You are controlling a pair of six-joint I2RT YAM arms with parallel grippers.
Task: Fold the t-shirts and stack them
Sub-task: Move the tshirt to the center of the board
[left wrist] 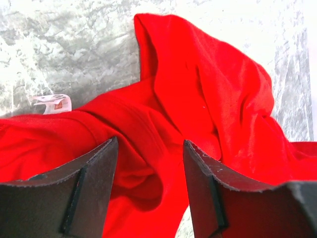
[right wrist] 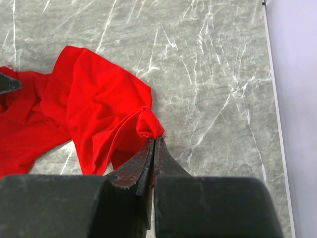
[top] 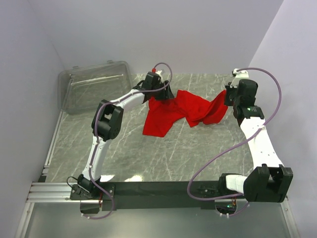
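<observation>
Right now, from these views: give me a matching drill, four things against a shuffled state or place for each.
Things:
1. left gripper
2. right gripper
3. shirt
4. bin

States or places:
A. clear plastic, far left corner
B. shut on the shirt's edge
C. open over the shirt
D. red, crumpled, in the middle

Pairs: 1-C, 2-B, 3-D, 4-A
</observation>
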